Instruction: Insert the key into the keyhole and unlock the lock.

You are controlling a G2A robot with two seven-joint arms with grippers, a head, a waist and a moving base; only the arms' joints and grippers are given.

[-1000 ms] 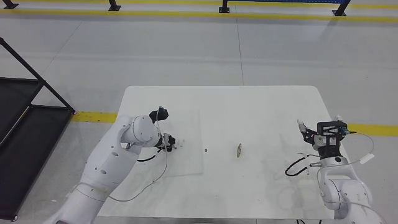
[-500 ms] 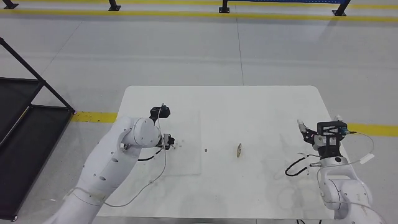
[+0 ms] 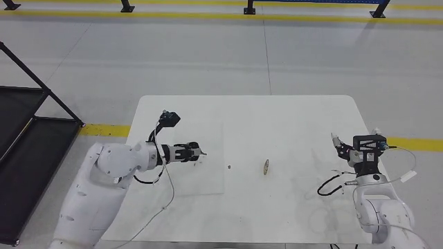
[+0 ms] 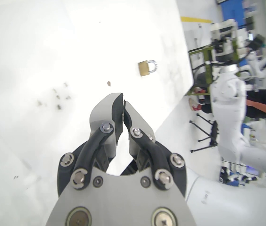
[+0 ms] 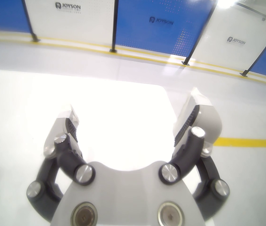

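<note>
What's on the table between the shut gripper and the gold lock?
One small brownish bit, maybe the key, lies between the left gripper and the lock, touching neither. The left wrist view shows it best.

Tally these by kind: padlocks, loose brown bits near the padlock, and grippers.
padlock: 1
brown bit: 1
grippers: 2 (left gripper, right gripper)
Total: 4

Bright overhead glare on table (image 5: 123, 104)
</note>
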